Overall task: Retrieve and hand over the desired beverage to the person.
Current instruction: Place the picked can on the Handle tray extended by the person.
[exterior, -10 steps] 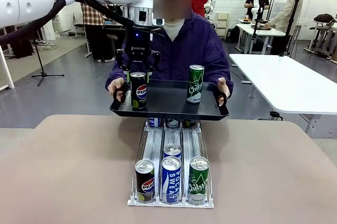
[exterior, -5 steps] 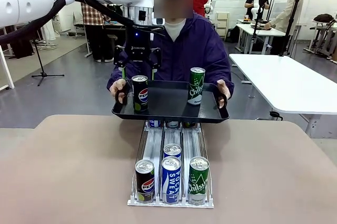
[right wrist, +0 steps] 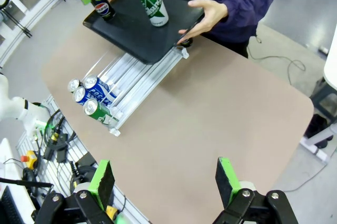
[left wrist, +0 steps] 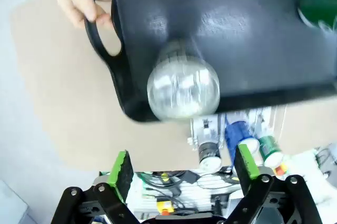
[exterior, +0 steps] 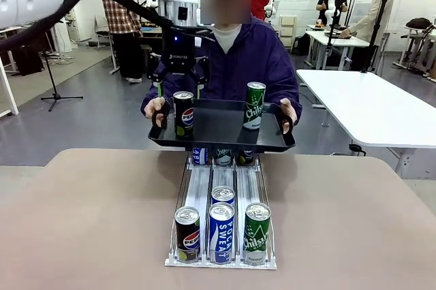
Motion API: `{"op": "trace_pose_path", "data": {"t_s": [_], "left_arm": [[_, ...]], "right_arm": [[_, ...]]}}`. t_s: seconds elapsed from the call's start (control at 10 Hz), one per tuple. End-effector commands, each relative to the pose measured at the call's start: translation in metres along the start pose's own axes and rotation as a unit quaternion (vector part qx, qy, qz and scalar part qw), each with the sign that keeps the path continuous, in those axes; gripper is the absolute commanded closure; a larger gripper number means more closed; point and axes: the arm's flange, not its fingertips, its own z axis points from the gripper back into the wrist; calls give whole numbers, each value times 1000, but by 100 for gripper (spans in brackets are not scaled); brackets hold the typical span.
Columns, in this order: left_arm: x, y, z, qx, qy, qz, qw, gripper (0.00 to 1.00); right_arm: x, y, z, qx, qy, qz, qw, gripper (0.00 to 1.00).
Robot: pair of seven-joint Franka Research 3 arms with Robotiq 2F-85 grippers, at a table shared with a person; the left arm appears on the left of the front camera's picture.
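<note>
Two cans on tray [exterior: 221, 141]: Pepsi can [exterior: 183, 114], Chilsung can [exterior: 254, 105] | left end effector [exterior: 180, 88] above Pepsi, spread | right end effector [right wrist: 165, 182] spread

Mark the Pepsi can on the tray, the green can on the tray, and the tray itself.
Pepsi can on the tray [exterior: 183, 114]: front view, on its label.
Green can on the tray [exterior: 254, 106]: front view, mid-body.
Tray [exterior: 218, 121]: front view, bare floor between the cans.
</note>
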Motion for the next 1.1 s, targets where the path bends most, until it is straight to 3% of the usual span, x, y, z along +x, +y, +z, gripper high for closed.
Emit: {"op": "trace_pose_path", "data": {"t_s": [0.0, 0.4, 0.7, 0.9, 1.0], "left_arm": [[-81, 26, -1, 18, -44, -87, 995, 0], [-167, 60, -21, 17, -91, -160, 983, 0], [-193, 76, -27, -15, -112, -177, 978, 0], [-185, 86, -25, -31, -110, -153, 982, 0], [-191, 72, -23, -4, -105, -164, 981, 0]], "right_arm": [[0, -1, -1, 8, -7, 4, 1000, 0], [0, -1, -1, 8, -7, 4, 1000, 0], [0, -1, -1, 8, -7, 4, 1000, 0], [0, -1, -1, 8, -7, 4, 1000, 0], [0, -1, -1, 8, -7, 4, 1000, 0]]}}
